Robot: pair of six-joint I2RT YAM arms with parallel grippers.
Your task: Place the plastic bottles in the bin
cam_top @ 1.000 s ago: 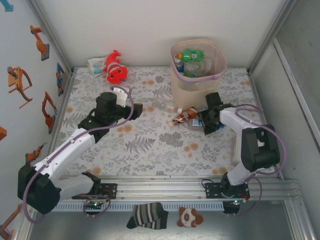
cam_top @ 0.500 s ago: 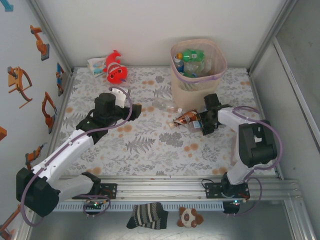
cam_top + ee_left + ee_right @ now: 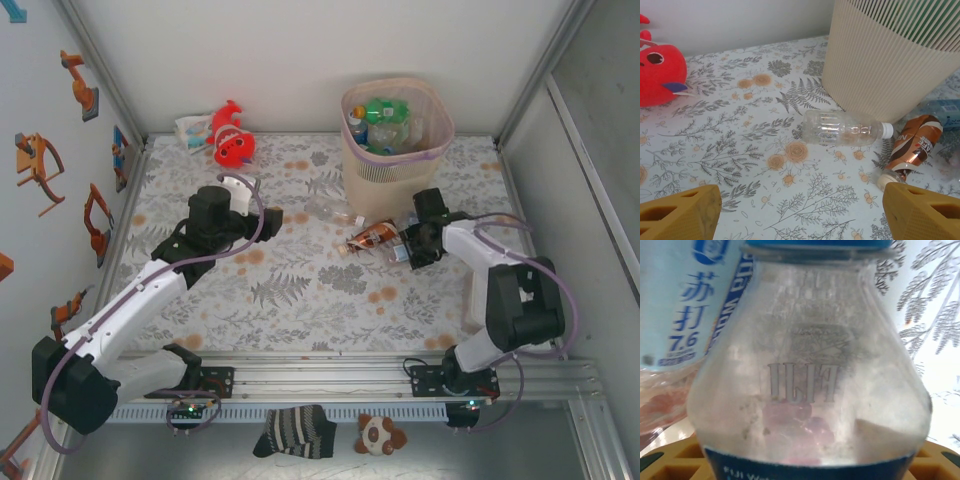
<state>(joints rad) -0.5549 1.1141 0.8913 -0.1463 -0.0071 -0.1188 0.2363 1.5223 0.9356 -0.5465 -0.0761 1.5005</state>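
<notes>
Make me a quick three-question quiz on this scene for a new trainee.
1. True or false: the clear white-capped bottle stands upright inside the bin.
2. Where is the red fish plush? A) at the far left corner of the table; B) inside the bin; C) between the arm bases.
3. Which arm's end effector is at the Fiji bottle?

Key:
1. False; it lies on its side on the table, beside the bin.
2. A.
3. The right end effector.
</notes>
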